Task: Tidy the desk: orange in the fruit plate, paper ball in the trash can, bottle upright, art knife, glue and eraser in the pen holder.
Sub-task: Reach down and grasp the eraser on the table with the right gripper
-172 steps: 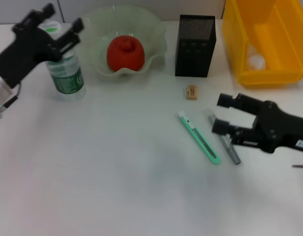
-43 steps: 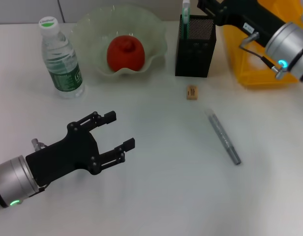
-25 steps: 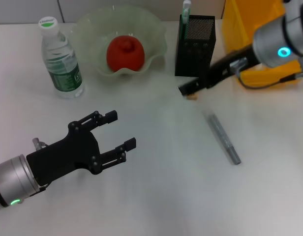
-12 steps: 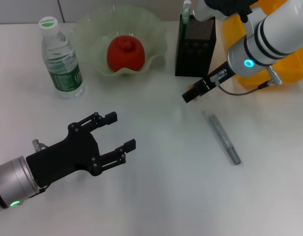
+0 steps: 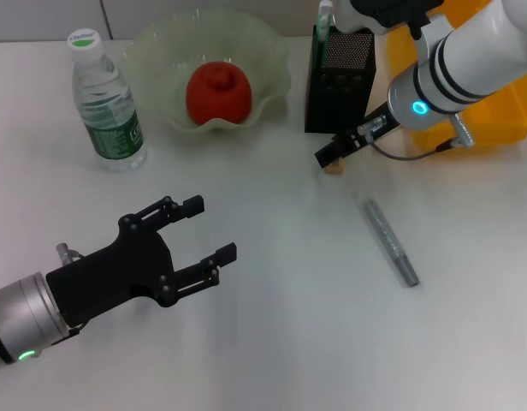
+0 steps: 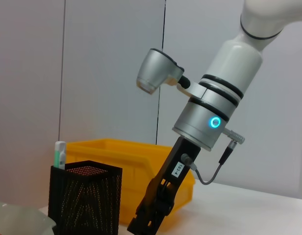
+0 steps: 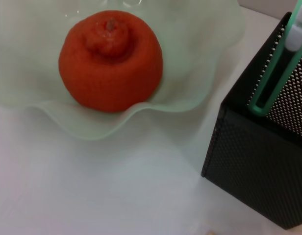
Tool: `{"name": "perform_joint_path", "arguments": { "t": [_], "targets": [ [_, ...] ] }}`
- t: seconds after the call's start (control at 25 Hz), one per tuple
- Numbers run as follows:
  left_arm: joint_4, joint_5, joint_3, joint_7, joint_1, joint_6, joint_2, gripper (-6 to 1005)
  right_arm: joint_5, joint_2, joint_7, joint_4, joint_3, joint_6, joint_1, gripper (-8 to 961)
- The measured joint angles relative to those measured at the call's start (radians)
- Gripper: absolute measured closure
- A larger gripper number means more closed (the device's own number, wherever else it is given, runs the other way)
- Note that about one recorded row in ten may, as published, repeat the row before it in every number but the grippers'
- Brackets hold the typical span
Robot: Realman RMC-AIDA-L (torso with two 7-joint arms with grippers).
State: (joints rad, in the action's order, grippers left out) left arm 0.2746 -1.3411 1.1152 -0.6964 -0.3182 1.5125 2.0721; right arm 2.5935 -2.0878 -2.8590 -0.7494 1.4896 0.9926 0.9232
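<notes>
The right gripper, finger state unreadable, is hovering directly over the small tan rectangular eraser before the black mesh pen holder, far nearer than the left gripper, which is holding its fingers apart.

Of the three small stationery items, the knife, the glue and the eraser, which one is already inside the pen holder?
The green art knife: it stands upright in the black mesh pen holder. The grey glue stick lies flat on the desk, and the eraser sits on the desk at the right hand.

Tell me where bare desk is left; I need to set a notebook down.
Open: the white desk between the black left gripper and grey glue stick. Crowded: the back row and around the black right gripper by the black mesh pen holder.
</notes>
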Motion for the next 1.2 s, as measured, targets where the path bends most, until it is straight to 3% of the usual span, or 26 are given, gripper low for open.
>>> {"name": "perform_joint_path", "arguments": {
  "t": [0.8, 1.0, 1.2],
  "targets": [
    [0.0, 0.001, 0.0, 0.002, 0.001, 0.002, 0.0, 222, -0.01, -0.001, 0.024, 0.106, 0.003, -0.037, 0.049, 216],
    [0.0, 0.001, -0.001, 0.002, 0.001, 0.003, 0.0, 223, -0.086, -0.002, 0.077, 0.154, 0.003, -0.067, 0.058, 412],
    [0.0, 0.0, -0.002, 0.002, 0.0, 0.003, 0.0, 223, -0.093, -0.001, 0.081, 0.177, 0.003, -0.078, 0.069, 443]
  ]
}}
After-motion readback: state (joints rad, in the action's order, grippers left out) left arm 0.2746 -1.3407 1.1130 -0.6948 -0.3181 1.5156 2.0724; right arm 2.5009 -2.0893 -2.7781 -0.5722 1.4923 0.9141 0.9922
